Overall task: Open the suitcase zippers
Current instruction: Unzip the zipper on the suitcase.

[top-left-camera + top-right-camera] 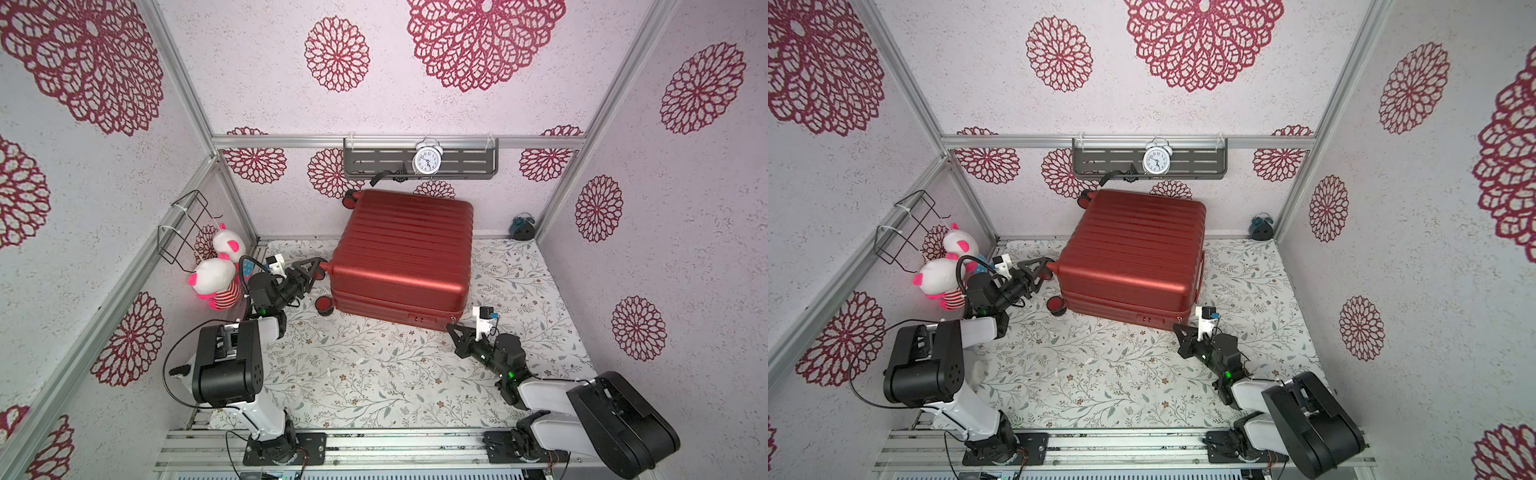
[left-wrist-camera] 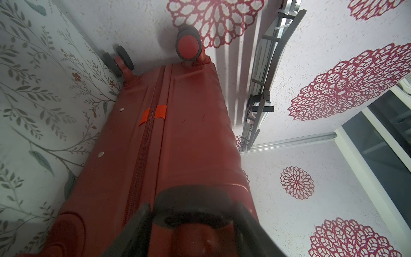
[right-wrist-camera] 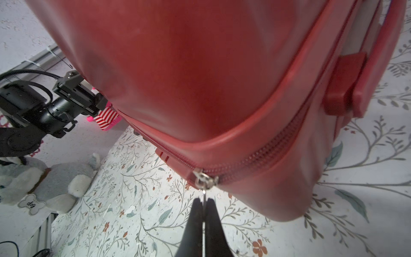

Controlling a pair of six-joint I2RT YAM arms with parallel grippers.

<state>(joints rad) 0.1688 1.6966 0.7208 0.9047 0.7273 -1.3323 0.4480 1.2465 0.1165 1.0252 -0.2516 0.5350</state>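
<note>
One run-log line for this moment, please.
right gripper: shut on zipper pull | left gripper: gripping wheel | suitcase: closed | stage: unzipping not yet started

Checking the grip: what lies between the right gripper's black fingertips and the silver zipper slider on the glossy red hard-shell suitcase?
Only the thin metal pull tab, pinched in the shut right gripper; the right wrist view shows it.

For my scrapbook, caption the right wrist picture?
Right gripper shut on the zipper pull at a corner of the red suitcase.
</note>
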